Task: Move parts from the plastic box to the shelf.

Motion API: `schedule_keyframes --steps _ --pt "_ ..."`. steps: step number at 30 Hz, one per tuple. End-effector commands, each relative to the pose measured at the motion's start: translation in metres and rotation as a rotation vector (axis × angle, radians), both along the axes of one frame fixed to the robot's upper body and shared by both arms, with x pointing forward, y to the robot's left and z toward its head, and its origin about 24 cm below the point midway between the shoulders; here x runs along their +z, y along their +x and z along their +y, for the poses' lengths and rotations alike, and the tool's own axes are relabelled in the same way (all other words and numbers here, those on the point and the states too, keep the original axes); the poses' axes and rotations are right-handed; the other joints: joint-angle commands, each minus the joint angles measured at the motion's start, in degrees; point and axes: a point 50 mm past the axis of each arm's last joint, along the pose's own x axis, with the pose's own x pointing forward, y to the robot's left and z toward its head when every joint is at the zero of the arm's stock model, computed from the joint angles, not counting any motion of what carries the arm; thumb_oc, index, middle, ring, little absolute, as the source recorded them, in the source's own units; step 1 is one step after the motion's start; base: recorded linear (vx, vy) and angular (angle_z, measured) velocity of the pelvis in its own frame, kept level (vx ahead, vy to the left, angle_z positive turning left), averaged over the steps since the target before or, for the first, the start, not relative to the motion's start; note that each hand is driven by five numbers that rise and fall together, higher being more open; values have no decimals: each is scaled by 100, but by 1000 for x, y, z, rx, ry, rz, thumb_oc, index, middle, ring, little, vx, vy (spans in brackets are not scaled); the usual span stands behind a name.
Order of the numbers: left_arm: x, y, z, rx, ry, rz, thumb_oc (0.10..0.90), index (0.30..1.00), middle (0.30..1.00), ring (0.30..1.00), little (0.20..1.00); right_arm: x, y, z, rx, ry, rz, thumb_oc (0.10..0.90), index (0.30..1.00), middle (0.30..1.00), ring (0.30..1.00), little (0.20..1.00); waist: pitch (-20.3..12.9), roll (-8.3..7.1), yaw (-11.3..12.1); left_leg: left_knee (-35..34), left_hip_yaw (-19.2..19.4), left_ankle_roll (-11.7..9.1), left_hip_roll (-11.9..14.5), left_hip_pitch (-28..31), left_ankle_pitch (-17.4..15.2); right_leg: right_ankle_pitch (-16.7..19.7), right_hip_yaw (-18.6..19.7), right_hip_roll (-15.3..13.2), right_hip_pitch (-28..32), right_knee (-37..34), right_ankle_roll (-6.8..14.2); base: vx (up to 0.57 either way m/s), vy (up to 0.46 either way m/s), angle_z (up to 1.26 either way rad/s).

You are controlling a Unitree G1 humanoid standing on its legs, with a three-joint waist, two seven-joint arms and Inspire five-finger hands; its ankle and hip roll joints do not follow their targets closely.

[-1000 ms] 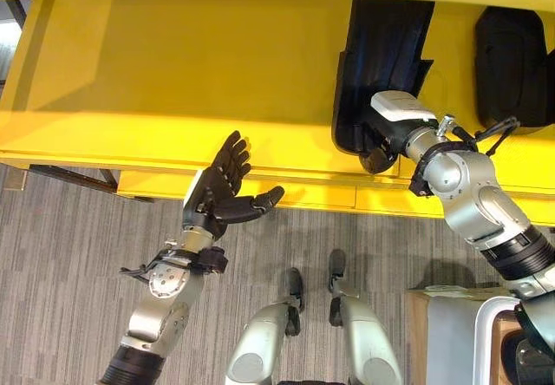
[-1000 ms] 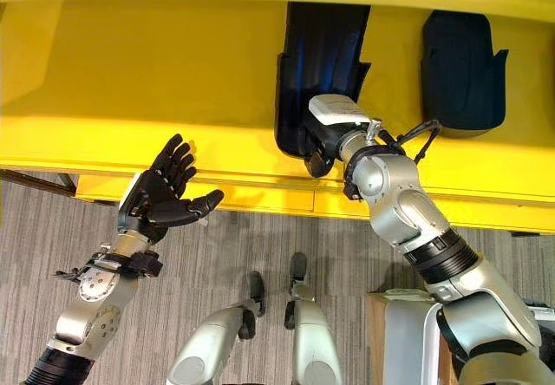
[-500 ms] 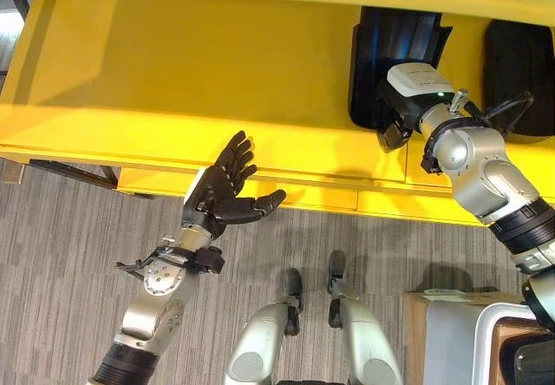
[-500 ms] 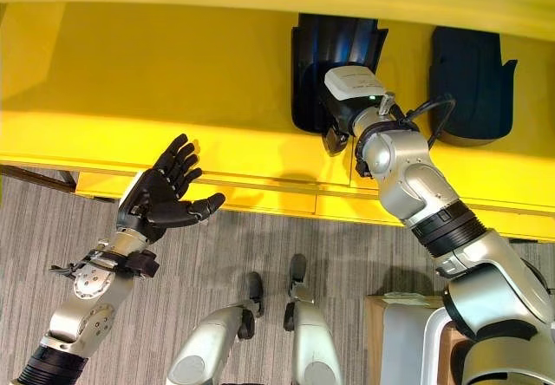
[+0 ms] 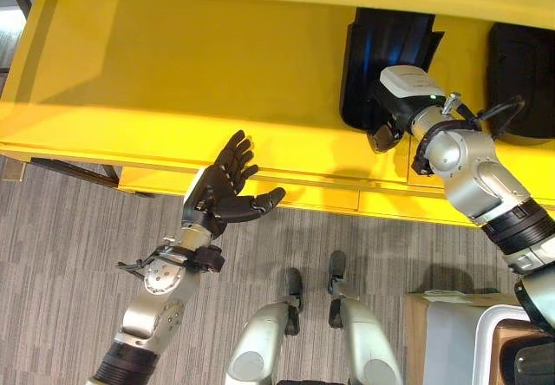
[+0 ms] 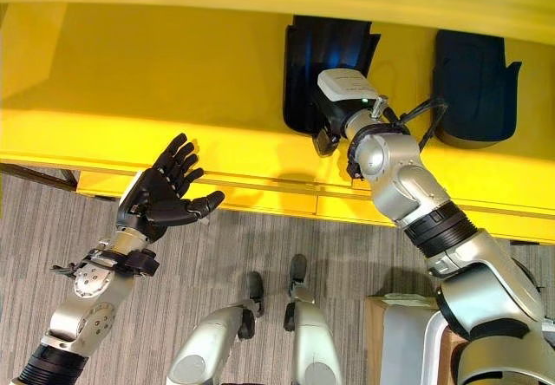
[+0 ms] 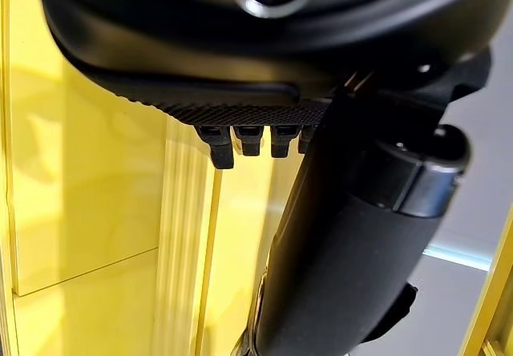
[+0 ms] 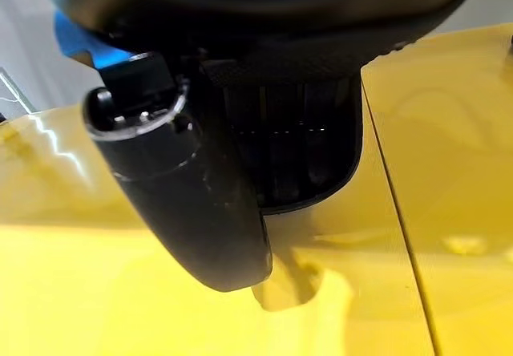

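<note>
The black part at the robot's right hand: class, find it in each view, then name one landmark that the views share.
Left eye view: black part upper right, right hand at its lower edge.
Right eye view: upper middle.
Left wrist view: left hand before yellow panels.
Right wrist view: dark ribbed shape past the thumb; it is the part.
Shared landmark: yellow shelf.

Right hand [image 5: 384, 129] at near end of black part [image 5: 386, 55] on yellow shelf [image 5: 173, 73] — part pushed deeper onto shelf than a second ago, when its near end lay just behind shelf's front lip. Since half a second ago, hand and part slid slightly leftward along shelf, widening gap to second black part [image 5: 520, 64] on shelf's right.
</note>
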Motion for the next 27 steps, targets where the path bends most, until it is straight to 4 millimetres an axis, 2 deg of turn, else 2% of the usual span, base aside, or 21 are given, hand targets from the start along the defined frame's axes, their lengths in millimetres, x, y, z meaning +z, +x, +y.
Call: schedule_keyframes --steps 1,12,27 --pt "-4 -8 -34 -158 -28 20 900 1000 1000 1000 1000 100 -21 29 120 0 -390 400 300 300 300 300 -139 191 -125 812 -81 -477 466 -48 -557 -900 -113 -104 137 571 352 0 0 0" --pt "-4 -9 -36 -156 -40 17 900 1000 1000 1000 1000 98 -18 31 93 -92 -394 400 300 300 300 300 -157 221 -103 645 -109 -498 456 -32 -461 -853 -148 -147 63 564 378 0 0 0" --pt "-5 -10 -37 -167 -50 23 900 1000 1000 1000 1000 95 -18 45 147 -80 -383 400 300 300 300 300 -196 245 -23 519 -194 -477 403 -1 -406 -861 -193 -154 43 602 368 0 0 0"
